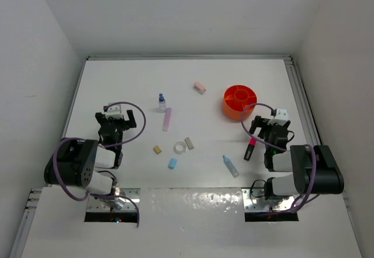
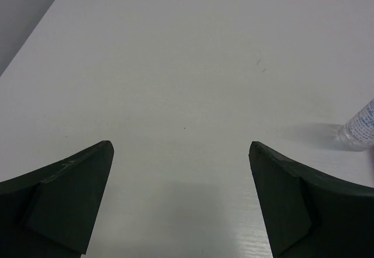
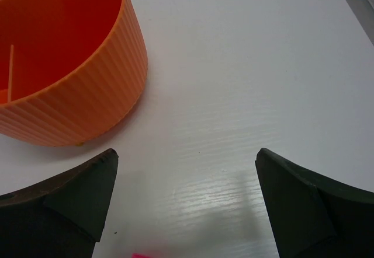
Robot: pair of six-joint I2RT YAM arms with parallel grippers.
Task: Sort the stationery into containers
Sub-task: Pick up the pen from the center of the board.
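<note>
Left gripper [image 2: 181,153] and right gripper [image 3: 187,159] both gape wide, empty, ready for a first pick. Tub [image 3: 87,94] sits near the table's [image 1: 117,83] right edge, just ahead of the right jaws; stationery [image 1: 167,119] lies scattered mid-table, none sorted yet, marker [image 1: 250,149] nearest them.

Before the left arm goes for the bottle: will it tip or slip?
The bottle looks upright and tall for its narrow base, so a sideways nudge probably topples it. Its body looks like clear plastic and round, so it is likely light and apt to roll once down. The smooth wall may slip under a light grip.
</note>
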